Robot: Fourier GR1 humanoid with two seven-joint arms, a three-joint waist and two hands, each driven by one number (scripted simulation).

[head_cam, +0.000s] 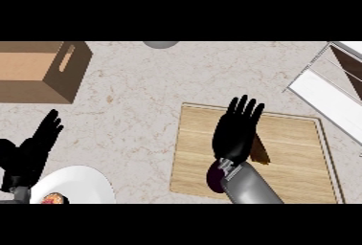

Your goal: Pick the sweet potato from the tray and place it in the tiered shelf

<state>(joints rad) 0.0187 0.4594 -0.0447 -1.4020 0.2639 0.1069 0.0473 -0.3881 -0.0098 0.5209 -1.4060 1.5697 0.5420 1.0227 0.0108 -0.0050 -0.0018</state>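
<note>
A wooden tray [297,158] lies on the counter at centre right. My right hand [237,131] hovers over it, open, with straight fingers pointing away from me. The sweet potato lies under the hand and wrist. Only its brown end [261,152] shows to the right of the palm and a purple end [213,178] to the left of the wrist. I cannot tell whether the hand touches it. The tiered shelf [326,98], white with dark boards, stands at the upper right, beyond the tray's far corner. My left hand [28,158] rests open at the lower left, fingers up.
A white plate [81,184] with a bit of food [53,198] sits at the lower left beside my left hand. A cardboard box [39,69] with a handle slot stands at the upper left. A grey round object [161,44] shows at the top edge.
</note>
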